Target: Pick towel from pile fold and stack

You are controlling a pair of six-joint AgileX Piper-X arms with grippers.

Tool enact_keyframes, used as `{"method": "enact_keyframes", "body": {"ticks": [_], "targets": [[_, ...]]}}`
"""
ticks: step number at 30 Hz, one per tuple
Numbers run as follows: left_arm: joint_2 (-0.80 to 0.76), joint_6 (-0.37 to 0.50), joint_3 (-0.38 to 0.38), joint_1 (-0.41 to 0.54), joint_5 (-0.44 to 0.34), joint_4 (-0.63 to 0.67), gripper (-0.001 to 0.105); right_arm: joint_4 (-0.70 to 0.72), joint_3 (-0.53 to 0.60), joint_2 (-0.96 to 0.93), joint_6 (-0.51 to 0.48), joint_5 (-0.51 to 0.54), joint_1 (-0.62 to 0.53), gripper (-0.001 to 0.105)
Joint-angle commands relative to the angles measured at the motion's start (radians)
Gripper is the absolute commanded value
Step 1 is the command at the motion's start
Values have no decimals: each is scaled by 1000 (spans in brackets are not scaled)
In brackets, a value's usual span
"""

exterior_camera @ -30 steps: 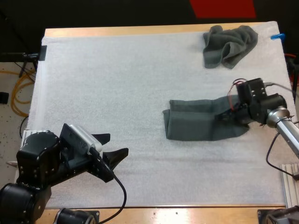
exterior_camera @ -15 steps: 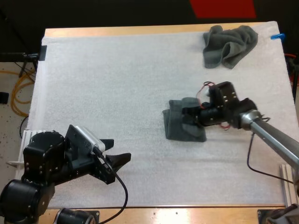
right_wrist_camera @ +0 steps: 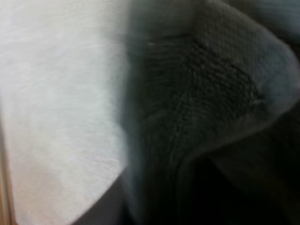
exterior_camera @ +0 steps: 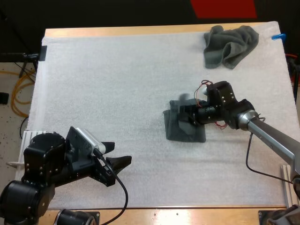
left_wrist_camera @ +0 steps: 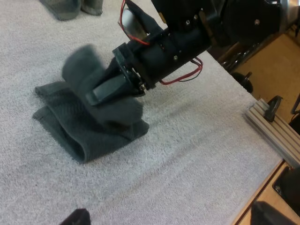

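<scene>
Folded towel (exterior_camera: 180, 133) on mat (exterior_camera: 103, 84), well nearer me than crumpled towel (exterior_camera: 229, 44). My right gripper (exterior_camera: 191, 115) at its raised flap; grip state unclear. My left gripper (exterior_camera: 118, 153) spread, empty, far from crumpled towel. Cloth likely soft, light, floppy: pinch doubled edge.

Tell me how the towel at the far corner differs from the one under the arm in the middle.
The far towel lies crumpled in loose bunches; the middle towel is doubled over into a flat layered shape. The far towel is untouched, with no arm near; the middle towel has a flap raised in the right gripper. Both are dark grey-green and rest on the white mat.
</scene>
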Motion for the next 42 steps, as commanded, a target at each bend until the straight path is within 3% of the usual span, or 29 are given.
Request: {"method": "enact_keyframes", "body": {"ticks": [1, 3, 12, 21, 31, 36, 42], "targets": [[3, -3, 1, 0, 17, 2, 65, -28, 0, -11, -35, -35, -1, 64], [3, -3, 1, 0, 19, 2, 65, -33, 0, -21, -49, -35, -1, 70], [3, -3, 1, 0, 19, 2, 65, -34, 0, -101, -52, -54, 10, 67], [3, -3, 1, 0, -16, -7, 65, -34, 4, -99, -47, -50, 103, 67], [18, -69, 1, 0, -260, -79, 71, -29, 4, -279, -106, 76, 107, 67], [94, -119, 1, 0, -251, -154, 71, 44, 4, -432, -227, 226, 107, 67], [233, -188, 1, -2, -157, -267, 71, 195, 4, -638, -413, 427, 107, 67]]}}
